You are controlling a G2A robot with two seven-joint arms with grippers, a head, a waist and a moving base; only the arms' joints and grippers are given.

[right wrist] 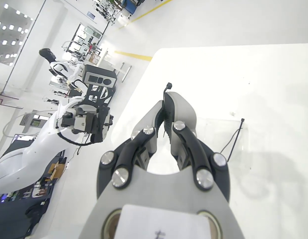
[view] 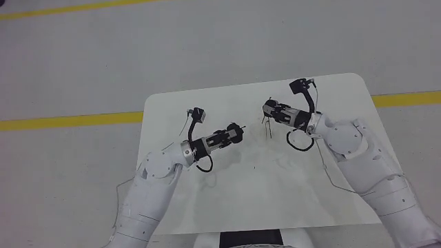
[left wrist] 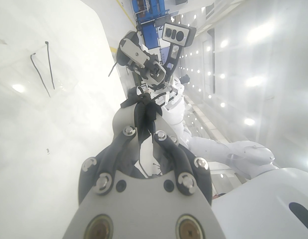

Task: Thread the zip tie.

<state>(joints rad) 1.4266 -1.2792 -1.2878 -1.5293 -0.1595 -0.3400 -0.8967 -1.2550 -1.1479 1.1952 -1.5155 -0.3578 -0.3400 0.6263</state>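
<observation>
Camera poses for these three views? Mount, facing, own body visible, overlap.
Top view: above the arms, facing down at the white table; both arms show, left gripper and right gripper tip to tip.
Left wrist view: on the left wrist, looking past its own shut gripper toward the right gripper; loose zip ties lie on the table.
Right wrist view: on the right wrist, looking past its own gripper, shut on a zip tie, toward the left gripper.
Shared: each wrist view catches the other arm's gripper; all three show the table.
</observation>
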